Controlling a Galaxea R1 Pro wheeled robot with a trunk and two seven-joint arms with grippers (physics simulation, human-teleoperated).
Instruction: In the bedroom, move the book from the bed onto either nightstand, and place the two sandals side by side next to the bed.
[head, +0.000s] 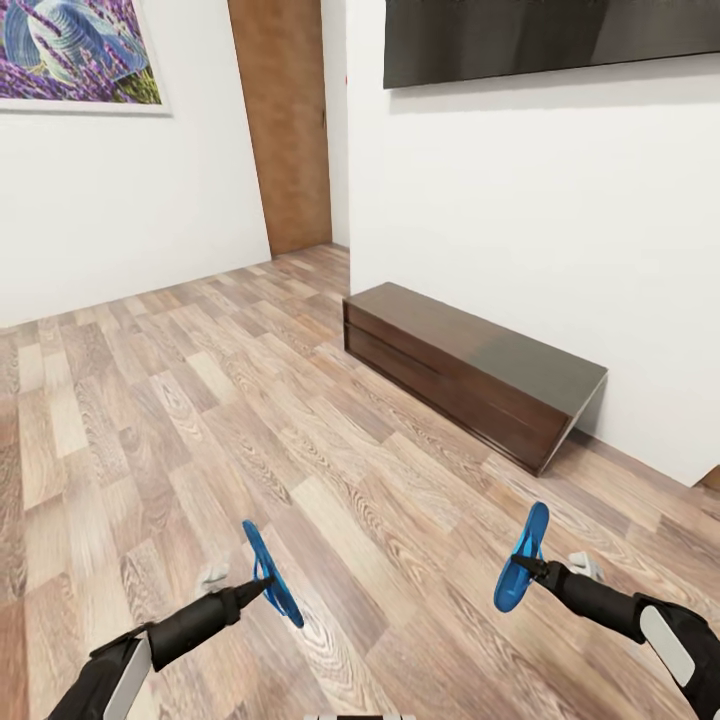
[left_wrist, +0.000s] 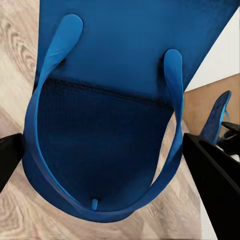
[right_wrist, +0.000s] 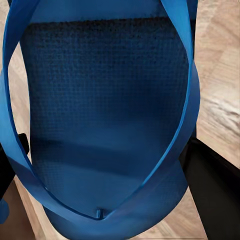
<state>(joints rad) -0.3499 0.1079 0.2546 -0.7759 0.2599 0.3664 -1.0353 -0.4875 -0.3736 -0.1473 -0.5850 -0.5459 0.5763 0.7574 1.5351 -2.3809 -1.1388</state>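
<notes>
Jaws on both arms are clamped on sandals. The left gripper (head: 262, 588), low and left of centre in the head view, pinches the left sandal (head: 272, 573) near its middle, so it stands on edge in the air above the wood floor (head: 200, 420). The right gripper (head: 528, 570), low and right of centre, holds the right sandal (head: 522, 556) the same way, sole tilted up. In each wrist view a blue sole and strap loop sit between the two dark fingers (left_wrist: 210, 175), though exact contact is probably hidden behind the sole.

Carrying well likely means keeping both grips firm and the sandals level with each other until the bed comes into sight. A low dark cabinet (head: 470, 370) stands against the white wall at mid right, with a door (head: 282, 120) at upper centre.
</notes>
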